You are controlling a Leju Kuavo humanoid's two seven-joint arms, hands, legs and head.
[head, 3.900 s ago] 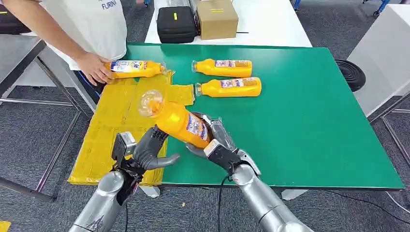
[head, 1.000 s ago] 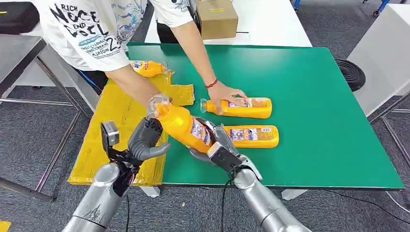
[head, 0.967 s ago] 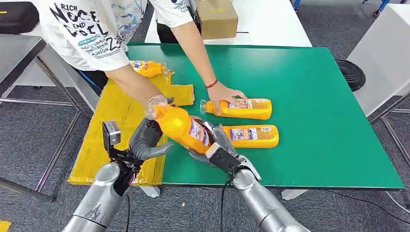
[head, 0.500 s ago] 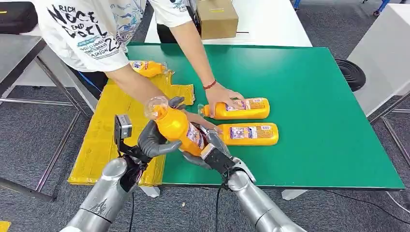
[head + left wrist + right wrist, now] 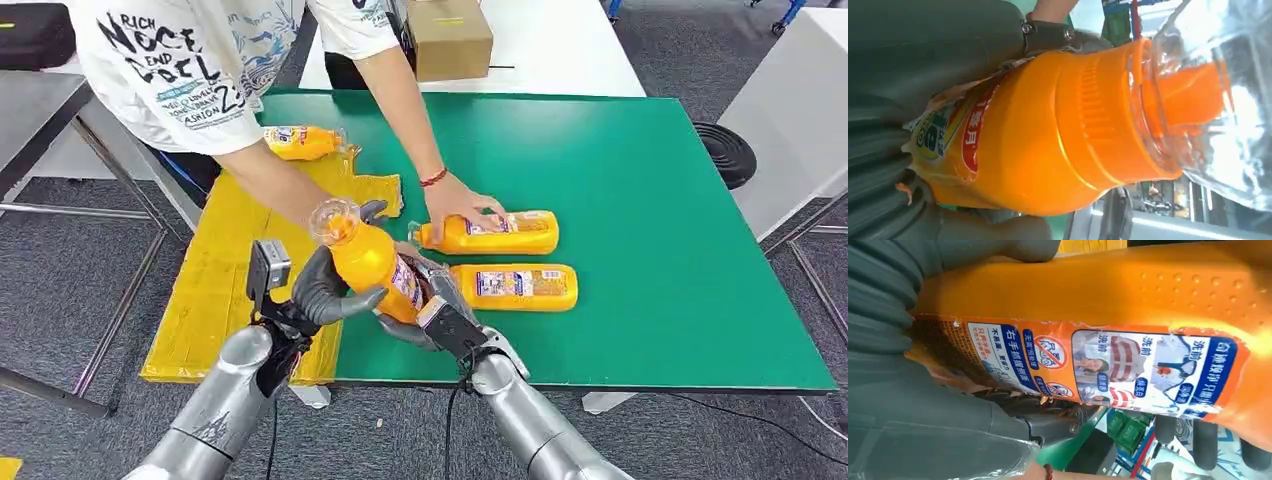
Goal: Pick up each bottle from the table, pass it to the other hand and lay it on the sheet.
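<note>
The green bench [image 5: 650, 200] carries the yellow sheet [image 5: 215, 270] over its left edge. Since a second ago the left hand [image 5: 325, 285] has closed in on the held bottle [image 5: 370, 262], which now stands steeper above the front edge, cap up. The right hand [image 5: 435, 305] grasps its labelled lower body; the left hand's fingers wrap the upper body below the neck, so both hands hold it. A person [image 5: 200, 60] leans over the far left corner, one hand [image 5: 455, 200] on a lying bottle [image 5: 490, 232] mid-bench, beside another bottle [image 5: 515, 287]. A fourth bottle [image 5: 300, 141] lies at the sheet's far edge.
</note>
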